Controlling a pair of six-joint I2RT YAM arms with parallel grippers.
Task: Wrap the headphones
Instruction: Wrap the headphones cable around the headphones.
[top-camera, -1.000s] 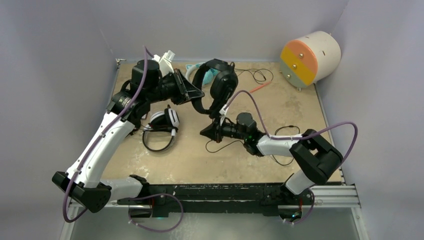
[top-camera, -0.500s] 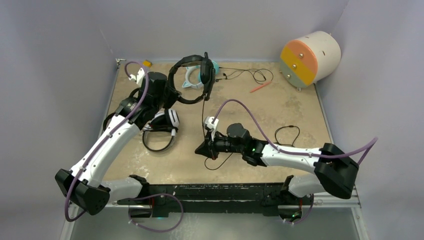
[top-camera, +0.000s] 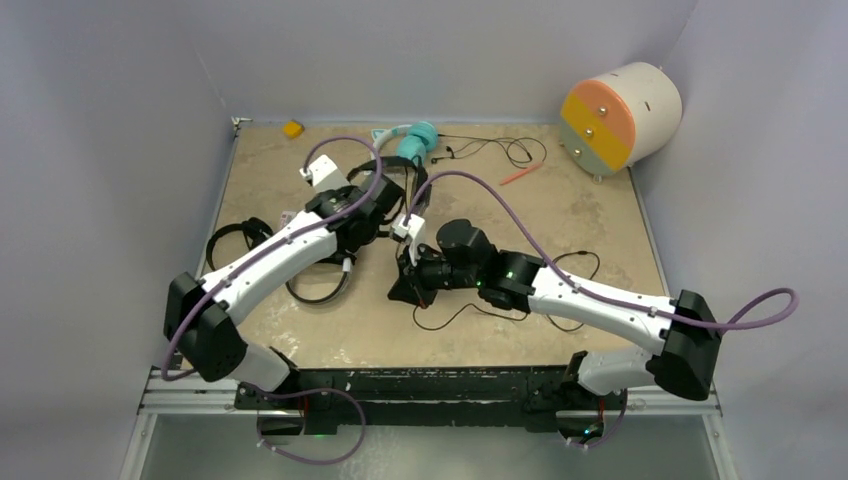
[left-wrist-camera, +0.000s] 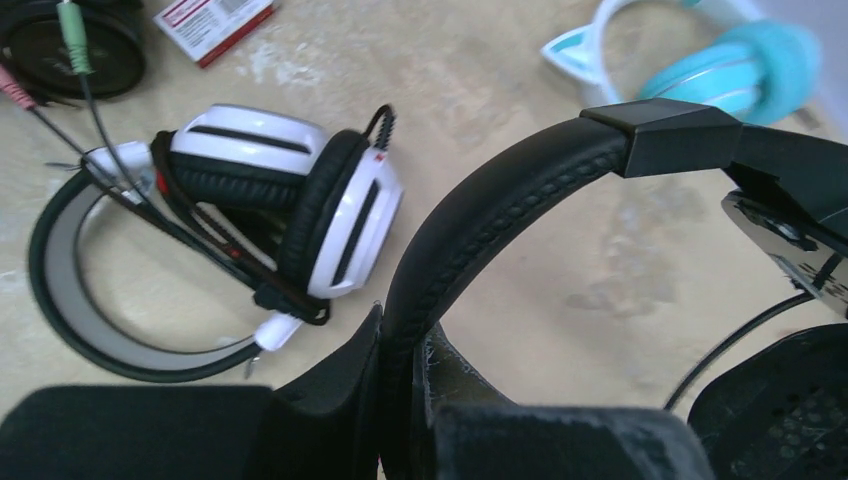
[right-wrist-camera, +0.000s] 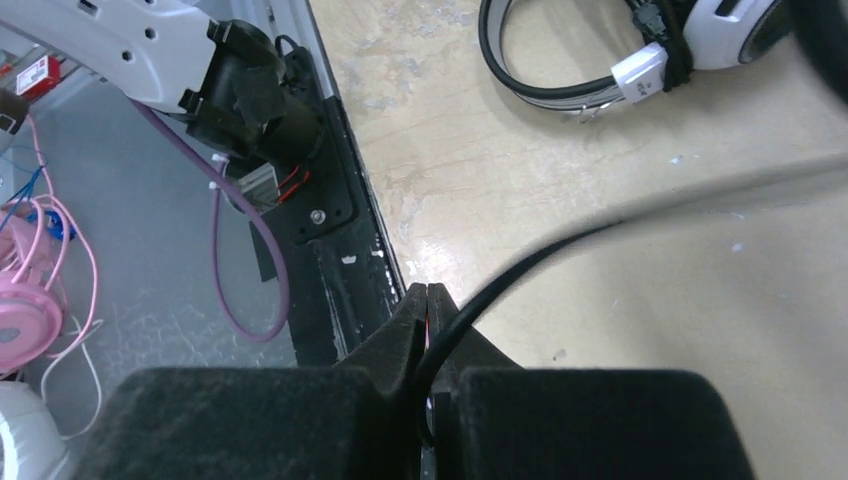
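My left gripper (left-wrist-camera: 400, 345) is shut on the padded band of the all-black headset (left-wrist-camera: 500, 210), held above the table; in the top view the left gripper (top-camera: 380, 203) and the black headset (top-camera: 410, 180) are at the centre. My right gripper (right-wrist-camera: 428, 300) is shut on the headset's thin black cable (right-wrist-camera: 520, 260), and in the top view the right gripper (top-camera: 403, 288) is just below the headset. The white-and-black headset (left-wrist-camera: 290, 195) lies wrapped under my left arm. The teal headset (top-camera: 415, 140) lies at the back. Another black headset (top-camera: 232, 240) lies at the left.
A thin red stick (top-camera: 520, 175) lies at the back right near a cream, orange and green cylinder (top-camera: 620, 115). A small orange block (top-camera: 292, 128) sits at the back left. A slack cable (top-camera: 575, 262) loops by my right arm. A red-and-white card (left-wrist-camera: 215, 20) lies near the left headset.
My left arm has swung the black headset down from the back toward the centre. My right gripper has stayed shut on the cable and shifted toward the front. The teal headset is now uncovered.
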